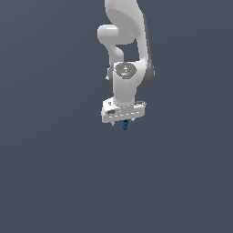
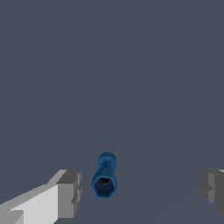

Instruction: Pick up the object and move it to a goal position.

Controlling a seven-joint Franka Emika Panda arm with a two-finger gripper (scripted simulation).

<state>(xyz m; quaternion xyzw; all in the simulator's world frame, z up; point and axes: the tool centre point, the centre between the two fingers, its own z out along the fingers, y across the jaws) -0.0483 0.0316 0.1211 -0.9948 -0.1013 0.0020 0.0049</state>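
The white Panda arm reaches down from the upper edge of the exterior view, its wrist pointing at a plain dark grey-blue surface that fills the rest of the picture. At its lower end sits the white, box-shaped hand, and just beneath it a small bright-blue object peeks out, close under the hand's body.

In the wrist view the small bright-blue object shows as a short stubby piece with a rounded far end and a wider, roughly hexagonal near end that has a dark hole in its middle. It lies between the two grey-tipped fingers, nearer to the one with the white body than to the other at the opposite edge. The fingers stand well apart, and neither touches the object; a clear gap shows on each side of it.
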